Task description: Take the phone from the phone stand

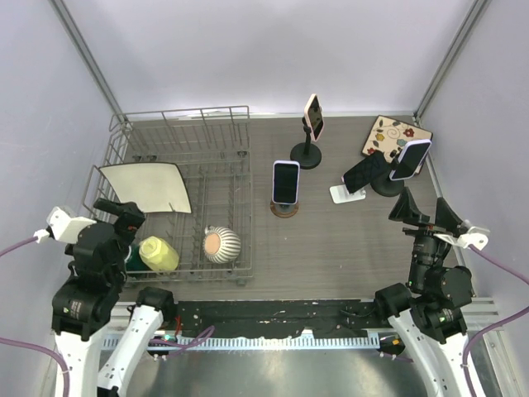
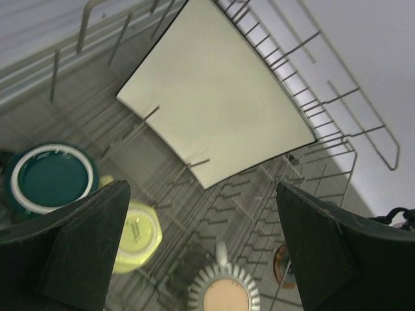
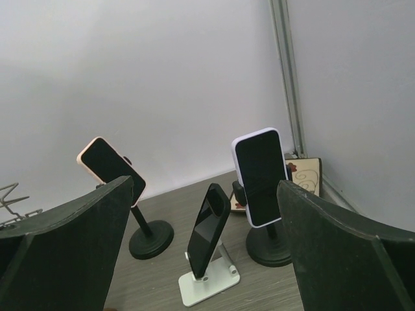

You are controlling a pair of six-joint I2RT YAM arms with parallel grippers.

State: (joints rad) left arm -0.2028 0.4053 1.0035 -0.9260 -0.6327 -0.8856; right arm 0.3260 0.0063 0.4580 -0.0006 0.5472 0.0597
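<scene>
Left pincer (image 2: pixel 202 194) and right pincer (image 3: pixel 204 188) are spread wide, empty. Phone (image 3: pixel 259 176) is judged rigid, slick, fragile; to be gripped by its long edges.

A dish rack (image 1: pixel 223 112) holding a plate (image 1: pixel 145 186) lay at frame left. Right of it stood the centre phone (image 1: pixel 286 182), the upper phone (image 1: pixel 313 117) above it, and the low phone (image 1: pixel 364 172) just left of the right phone (image 1: pixel 410 160).

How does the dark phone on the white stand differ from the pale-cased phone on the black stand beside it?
The dark phone has no light rim; the pale-cased phone has a whitish edge. The dark phone leans far back, low on a flat white stand; the pale-cased phone stands more upright, higher, on a black stand with a round base. Both screens are dark.
</scene>
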